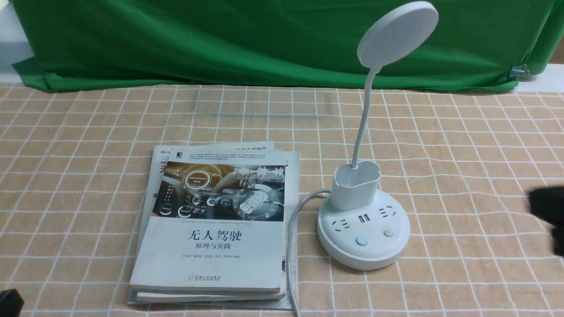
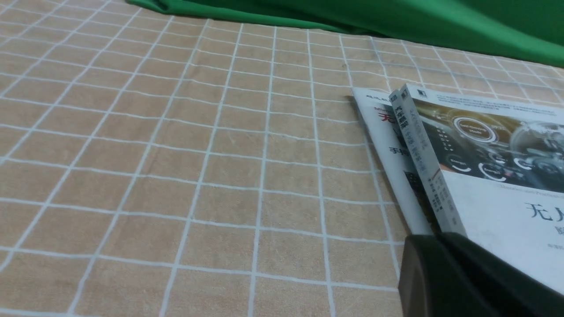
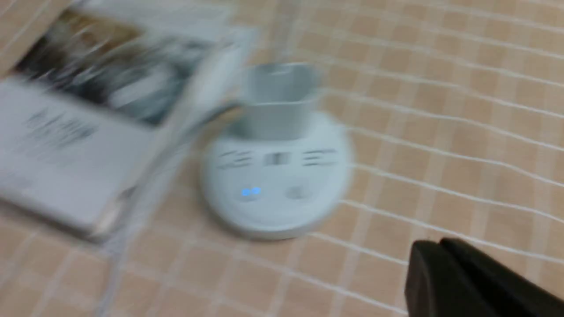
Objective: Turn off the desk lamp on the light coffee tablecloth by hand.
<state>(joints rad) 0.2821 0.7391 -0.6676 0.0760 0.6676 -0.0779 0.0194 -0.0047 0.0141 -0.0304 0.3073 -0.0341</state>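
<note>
The desk lamp [image 1: 354,187] stands on the light coffee tablecloth [image 1: 462,145], right of its middle and toward the near edge, with its round base flat on the squares. Its disc head just meets the top of the front view, and I cannot tell from either view whether it glows. On the base the left button [image 1: 362,240] shows a small blue light and the button beside it [image 1: 388,232] is plain. The right wrist view shows the lamp [image 3: 275,176] only up to the lower part of its stem, and everything there is smeared. The lamp's white cable [image 1: 291,246] runs along the right side of a stack of books [image 1: 216,229] and off the near edge. The top cover reads "无人驾驶 原理与实践", with "Self-Driving Mode" in a ring; the smaller print is too fine to read. Only the left wrist view shows the spine, its writing unreadable. The right gripper [image 3: 434,251] is a dark blur at the cloth's right edge in the front view, well apart from the lamp, its jaws pressed together on nothing. The left gripper [image 2: 440,246] sits at the near left corner beside the books, no gap between its jaws. A green cloth [image 1: 220,39] hangs along the far edge.
</note>
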